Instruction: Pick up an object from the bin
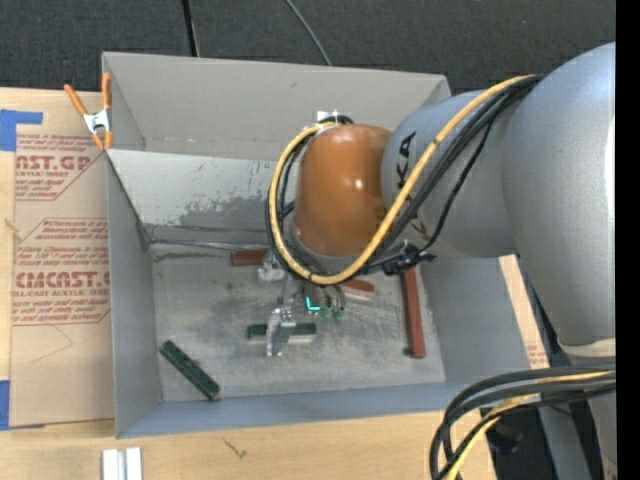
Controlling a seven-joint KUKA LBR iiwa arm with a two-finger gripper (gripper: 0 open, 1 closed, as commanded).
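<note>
The grey metal bin (130,298) is seen from above, and the arm is brought in from 3 o'clock. The wrist's orange cover (335,193), ringed by yellow-and-black cables (283,183), is placed over the middle of the bin floor. Below it the end effector (283,336) is lowered close to the floor, slightly toward 6 o'clock of the floor's centre. Whether it is open or closed cannot be told, and nothing is seen held in it.

A small dark piece (258,330) is seen just beside the end effector at its 9 o'clock side; its kind cannot be made out. It is the thing nearest the end effector.

The other things are scattered singly. A flat dark green bar (189,369) lies tilted near the floor's 8 o'clock corner, well apart from the end effector. A long reddish-brown rod (412,318) lies near the wall at 3 o'clock, running roughly from 12 to 6. A short brown piece (246,258) is seen near the foot of the 12 o'clock wall. A small reddish piece (360,288) shows just under the orange cover's edge, at the end effector's 2 o'clock.
</note>
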